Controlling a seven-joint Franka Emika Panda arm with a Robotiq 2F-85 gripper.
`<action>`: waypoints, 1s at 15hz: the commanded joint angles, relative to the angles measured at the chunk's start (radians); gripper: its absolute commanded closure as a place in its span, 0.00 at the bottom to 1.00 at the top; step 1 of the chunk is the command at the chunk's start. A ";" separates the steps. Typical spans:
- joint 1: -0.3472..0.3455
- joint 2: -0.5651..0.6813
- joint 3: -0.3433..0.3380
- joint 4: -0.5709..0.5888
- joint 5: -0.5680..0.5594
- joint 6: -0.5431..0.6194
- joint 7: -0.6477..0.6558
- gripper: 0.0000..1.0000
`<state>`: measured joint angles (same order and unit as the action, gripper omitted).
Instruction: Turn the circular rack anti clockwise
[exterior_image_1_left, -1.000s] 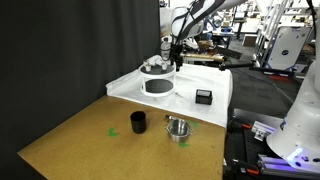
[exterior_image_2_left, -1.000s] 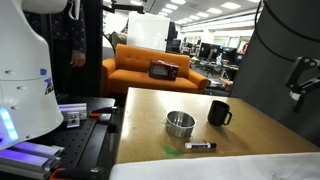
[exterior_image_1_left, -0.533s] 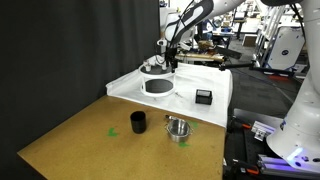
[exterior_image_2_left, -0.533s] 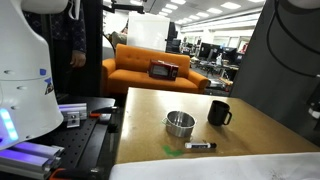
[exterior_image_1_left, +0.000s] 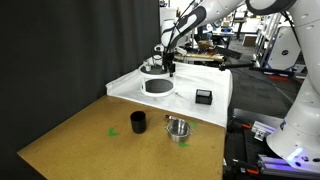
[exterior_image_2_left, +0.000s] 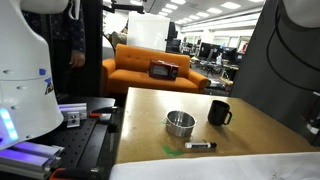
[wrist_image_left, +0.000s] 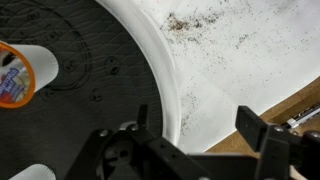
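Near on the surface (exterior_image_1_left: 80, 145): black cup (exterior_image_1_left: 138, 122), metal bowl (exterior_image_1_left: 179, 128). Farther back, circular rack (exterior_image_1_left: 157, 85) sits on a white sheet (exterior_image_1_left: 222, 82). The gripper (exterior_image_1_left: 169, 68) is over its far right edge, spread wide, holding nothing.

arm (exterior_image_1_left: 190, 20): comes in from the upper right in an exterior view, elbow high, forearm slanting down and leftward | gripper (exterior_image_1_left: 170, 64): at the arm's low end, pointing downward | wrist view: jaws spread wide, both dark fingers (wrist_image_left: 262, 135) showing at the bottom edge
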<state>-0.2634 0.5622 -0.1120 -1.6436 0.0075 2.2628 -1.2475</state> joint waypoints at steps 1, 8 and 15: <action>-0.040 0.012 0.028 0.038 -0.009 -0.027 -0.035 0.41; -0.036 0.012 0.040 0.038 -0.014 -0.008 -0.052 0.90; -0.033 0.032 0.034 0.053 -0.048 -0.012 -0.048 1.00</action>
<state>-0.2840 0.5673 -0.0800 -1.6240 -0.0077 2.2650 -1.2795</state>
